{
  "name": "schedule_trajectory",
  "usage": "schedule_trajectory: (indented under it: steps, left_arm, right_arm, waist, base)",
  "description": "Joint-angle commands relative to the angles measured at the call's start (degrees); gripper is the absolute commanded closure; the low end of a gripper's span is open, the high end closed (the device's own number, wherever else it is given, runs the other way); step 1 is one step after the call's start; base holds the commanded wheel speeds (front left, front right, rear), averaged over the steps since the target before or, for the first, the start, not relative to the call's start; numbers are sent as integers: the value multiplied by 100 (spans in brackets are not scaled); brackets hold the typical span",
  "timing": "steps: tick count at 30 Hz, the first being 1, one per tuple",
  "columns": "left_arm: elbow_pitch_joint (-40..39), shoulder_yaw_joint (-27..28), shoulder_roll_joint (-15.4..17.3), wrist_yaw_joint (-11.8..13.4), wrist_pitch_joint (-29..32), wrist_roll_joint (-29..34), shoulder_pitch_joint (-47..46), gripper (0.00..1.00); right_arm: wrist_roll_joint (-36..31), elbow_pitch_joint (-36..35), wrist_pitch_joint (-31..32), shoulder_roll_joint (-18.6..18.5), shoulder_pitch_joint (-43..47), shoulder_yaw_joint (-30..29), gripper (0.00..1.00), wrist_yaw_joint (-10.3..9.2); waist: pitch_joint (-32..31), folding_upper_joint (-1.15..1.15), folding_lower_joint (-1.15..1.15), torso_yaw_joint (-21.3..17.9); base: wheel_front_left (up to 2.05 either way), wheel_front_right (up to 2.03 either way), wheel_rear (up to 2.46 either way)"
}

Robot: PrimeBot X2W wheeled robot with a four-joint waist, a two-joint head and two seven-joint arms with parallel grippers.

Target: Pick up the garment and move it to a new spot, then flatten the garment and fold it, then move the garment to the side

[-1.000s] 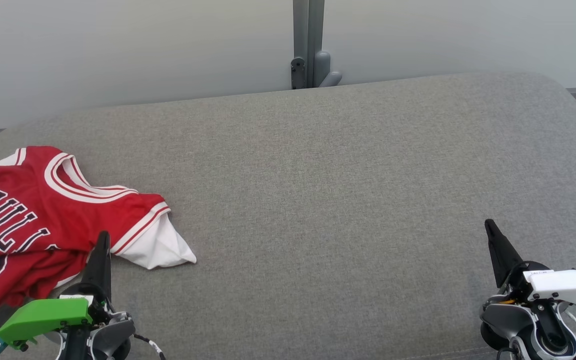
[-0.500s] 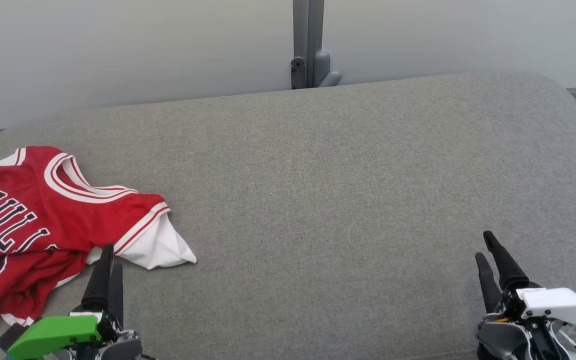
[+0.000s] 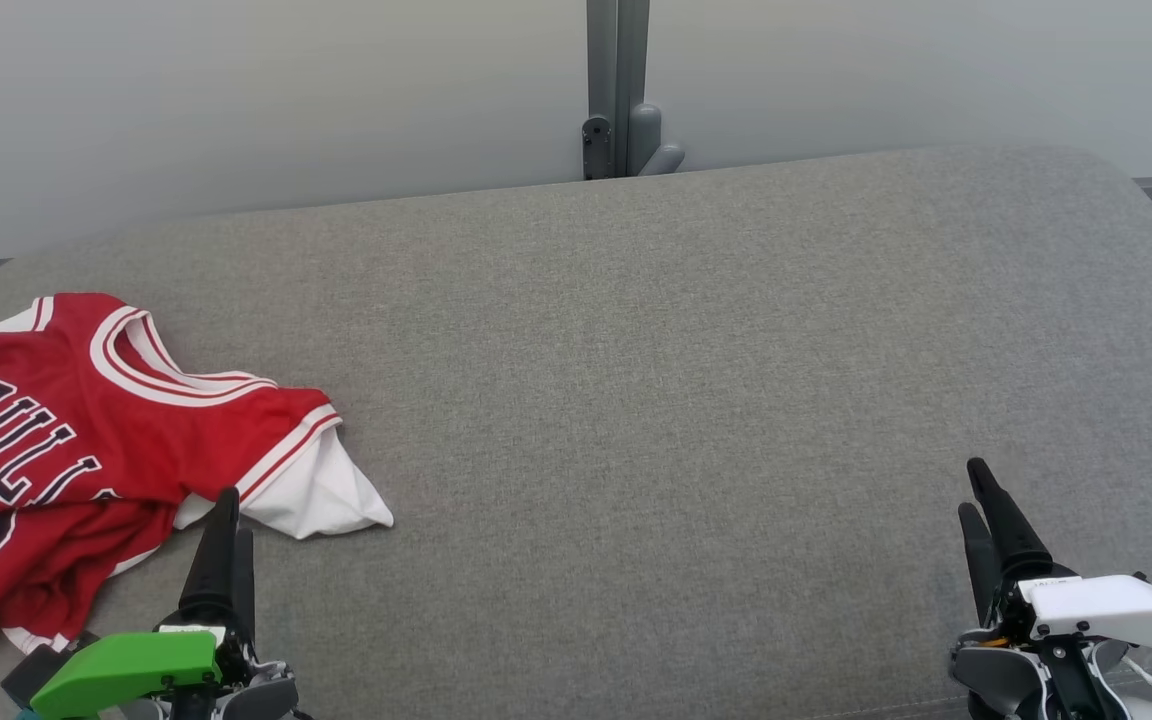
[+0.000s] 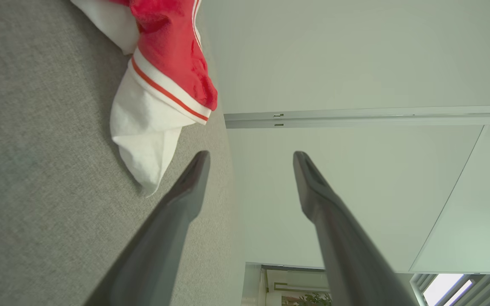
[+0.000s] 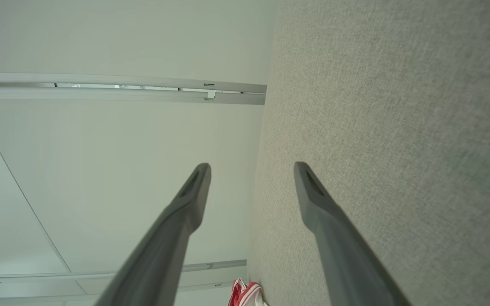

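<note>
The red jersey point(image 3: 66, 440) lay crumpled at the far left of the grey surface point(image 3: 636, 400), lettering up and one white sleeve pointing toward the middle. It sat exactly where it had been a second before.

The arms were what had changed. A second earlier each pincer was pressed together and showed as one dark spike. Now the left pincer point(image 3: 234, 515) stood spread, and its wrist view showed a clear gap between the two fingers point(image 4: 251, 155) with nothing in it. It had also dropped lower in the head view and shifted a little rightward. Its tips were in the air, short of the white sleeve of the jersey point(image 4: 172, 63) and clear of the cloth.

The right pincer point(image 3: 972, 488) was likewise spread and empty point(image 5: 252, 165). It had sunk slightly at the lower right over bare fabric, well apart from the jersey point(image 5: 245, 293), which showed small and distant in that wrist view.
</note>
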Motion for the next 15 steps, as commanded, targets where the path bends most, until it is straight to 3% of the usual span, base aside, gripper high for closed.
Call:
schedule_trajectory:
  steps: [1,15]
  left_arm:
    - [-107,-40,81,-6,-55,130,-50,0]
    - [-15,-190,226,63,-416,1637,-116,0]
  right_arm:
    - [-185,-155,-59,-37,-37,11,0,2]
    - [-2406,-594,-397,-101,-15,113,0,2]
  waist:
    - [-2,7,0,1]
    - [-21,14,0,55]
  base:
    - [0,0,0]
    - [0,0,0]
